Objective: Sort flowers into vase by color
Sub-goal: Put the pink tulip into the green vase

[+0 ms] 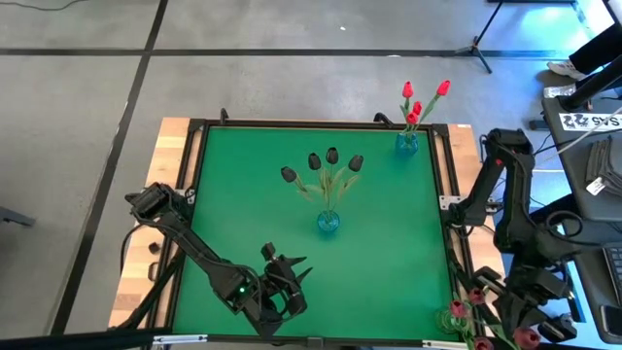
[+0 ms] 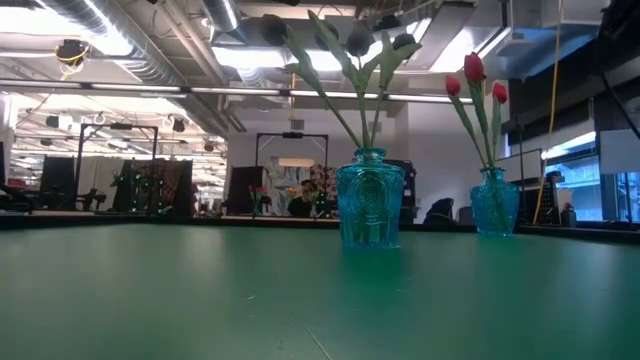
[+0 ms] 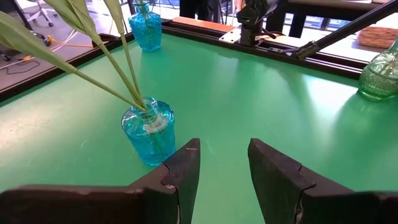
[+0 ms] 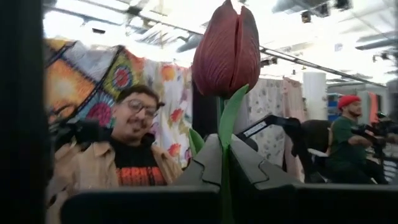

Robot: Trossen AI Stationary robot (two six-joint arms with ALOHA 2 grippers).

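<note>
A blue vase [image 1: 327,222] in the middle of the green table holds several near-black tulips [image 1: 321,161]. At the far right, a second blue vase [image 1: 406,143] holds red tulips [image 1: 418,102]. A greenish vase [image 1: 455,318] with pink-maroon flowers stands at the near right corner. Near the front edge, my left gripper [image 3: 224,168] is open and points at the middle vase [image 3: 149,134] with nothing between its fingers. My right arm [image 1: 525,282] is beyond the table's right edge. Its gripper [image 4: 222,163] is shut on a pink-maroon tulip [image 4: 227,50]. My right gripper pinches the tulip's thin green stem [image 4: 222,149] between its two fingers, a little below the head. A leaf [image 4: 233,115] rises beside the stem from between the fingertips. The head stands straight out past the fingertips, off the table.
Bare green table lies between my left gripper and the middle vase, and to that vase's right [image 3: 261,93]. A black frame [image 1: 199,194] runs around the table. People and furniture show in the room behind.
</note>
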